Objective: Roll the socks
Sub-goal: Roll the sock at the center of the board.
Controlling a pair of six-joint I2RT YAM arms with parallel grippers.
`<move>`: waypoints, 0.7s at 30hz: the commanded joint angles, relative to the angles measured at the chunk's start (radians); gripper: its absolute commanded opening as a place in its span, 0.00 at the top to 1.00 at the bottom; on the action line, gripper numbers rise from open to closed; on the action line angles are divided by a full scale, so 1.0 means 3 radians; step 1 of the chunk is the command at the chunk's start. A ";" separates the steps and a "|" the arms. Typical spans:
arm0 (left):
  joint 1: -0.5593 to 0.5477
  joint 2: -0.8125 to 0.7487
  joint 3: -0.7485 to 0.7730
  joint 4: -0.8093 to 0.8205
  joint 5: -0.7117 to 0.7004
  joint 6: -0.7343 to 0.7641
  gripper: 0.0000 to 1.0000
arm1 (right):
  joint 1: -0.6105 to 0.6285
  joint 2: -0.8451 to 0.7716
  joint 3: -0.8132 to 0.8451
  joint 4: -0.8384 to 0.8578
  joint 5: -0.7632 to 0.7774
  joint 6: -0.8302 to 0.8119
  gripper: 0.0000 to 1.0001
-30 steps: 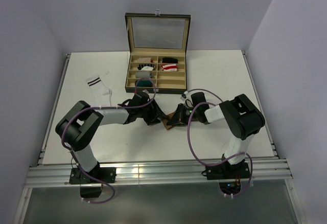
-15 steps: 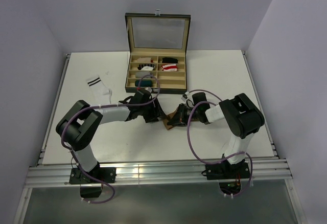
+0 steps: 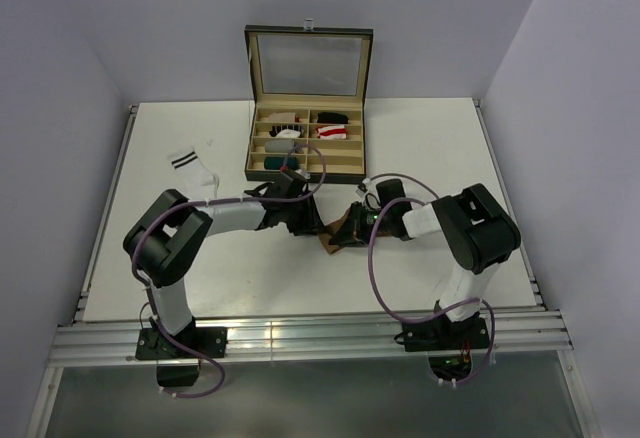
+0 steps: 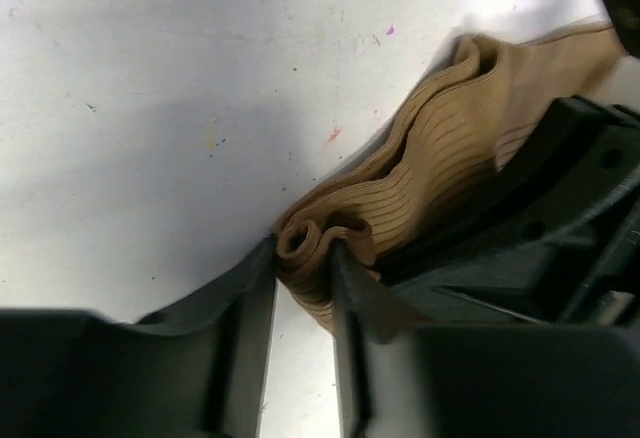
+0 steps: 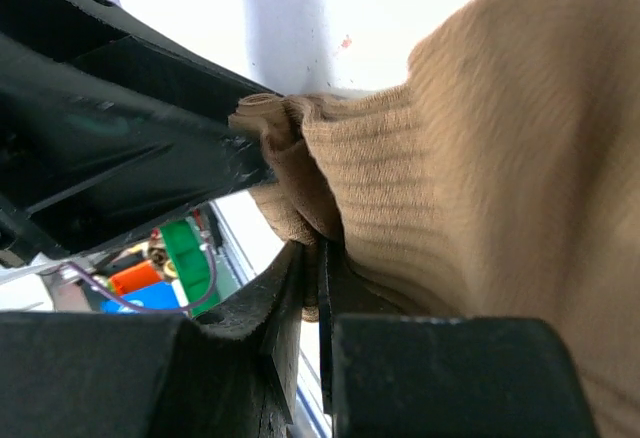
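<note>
1. A white sock point(image 3: 195, 173) with two dark cuff stripes lies flat on the bench point(image 3: 450, 158) at the left of the top view. Its cuff points to the upper left, and it is well apart from both end effectors.
2. The left end effector point(image 3: 305, 220) sits low over the bench just left of centre, its arm reaching in from the lower left. In the left wrist view its two fingers point(image 4: 250, 298) stand on either side of the tightly curled end of the tan sock point(image 4: 440, 158). Both press against that curl, so it is grasping the tan sock.
3. An open box point(image 3: 308, 170) stands at the upper centre, just beyond the two end effectors, with its glazed lid point(image 3: 309, 63) upright.
   - A red-and-white sock point(image 3: 332, 132) lies in a compartment of the right column.
   - A black bundle point(image 3: 335, 117) sits in the compartment behind it.
   - A grey bundle point(image 3: 284, 144) and a teal bundle point(image 3: 285, 163) sit in the left column.
4. The tan sock lies crumpled on the bench at the centre, between the two end effectors. It is ribbed, with one end curled into a small roll.
5. The right end effector point(image 3: 355, 226) sits just right of centre, facing left and just beside the left one. In the right wrist view its fingers point(image 5: 280, 298) are almost together, with a fold of the tan sock pinched between them. It is grasping that sock, and the rest of the fabric bulges above the fingers.
</note>
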 commanded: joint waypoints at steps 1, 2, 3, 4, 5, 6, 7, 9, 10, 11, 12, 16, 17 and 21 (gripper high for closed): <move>-0.0059 0.0134 0.0123 -0.0432 -0.0201 0.0220 0.69 | -0.0031 -0.0115 -0.0042 -0.0536 0.0582 -0.0350 0.93; -0.0074 0.0159 0.0138 -0.0473 -0.0217 0.0250 0.78 | -0.0031 -0.0145 -0.0017 -0.0577 0.0613 -0.0391 0.91; -0.0080 0.0175 0.0148 -0.0514 -0.0222 0.0261 0.82 | -0.0021 -0.0201 0.0003 -0.0628 0.0644 -0.0432 0.89; -0.0085 0.0185 0.0159 -0.0534 -0.0232 0.0271 0.87 | -0.0001 -0.0232 0.0019 -0.0725 0.0685 -0.0514 0.87; -0.0085 0.0200 0.0164 -0.0545 -0.0242 0.0291 0.95 | 0.0015 -0.0263 0.0054 -0.0776 0.0791 -0.0555 0.82; -0.0085 0.0205 0.0174 -0.0560 -0.0258 0.0302 0.98 | 0.0035 -0.0329 0.0065 -0.0817 0.0838 -0.0591 0.79; -0.0090 0.0221 0.0184 -0.0621 -0.0278 0.0317 0.99 | 0.0060 -0.0380 0.0070 -0.0873 0.0889 -0.0637 0.75; -0.0090 0.0246 0.0240 -0.0683 -0.0334 0.0373 0.99 | 0.0168 -0.0558 0.0065 -0.0904 0.1114 -0.0663 0.64; -0.0095 0.0251 0.0261 -0.0723 -0.0355 0.0388 0.99 | 0.0214 -0.0636 0.0070 -0.0991 0.1221 -0.0698 0.61; -0.0095 0.0256 0.0302 -0.0749 -0.0355 0.0429 0.99 | 0.0326 -0.0707 0.0100 -0.1042 0.1450 -0.0719 0.55; -0.0095 0.0257 0.0322 -0.0770 -0.0360 0.0455 0.99 | 0.0382 -0.0875 0.0111 -0.1098 0.1604 -0.0739 0.52; -0.0095 0.0272 0.0470 -0.0887 -0.0401 0.0547 0.99 | 0.0694 -0.1295 0.0162 -0.1390 0.2330 -0.0882 0.43; -0.0100 0.0272 0.0486 -0.0913 -0.0396 0.0577 0.99 | 0.0745 -0.1372 0.0167 -0.1416 0.2478 -0.0898 0.41; -0.0100 0.0313 0.0563 -0.0959 -0.0365 0.0629 0.99 | 0.0981 -0.1694 0.0101 -0.1396 0.2903 -0.0974 0.37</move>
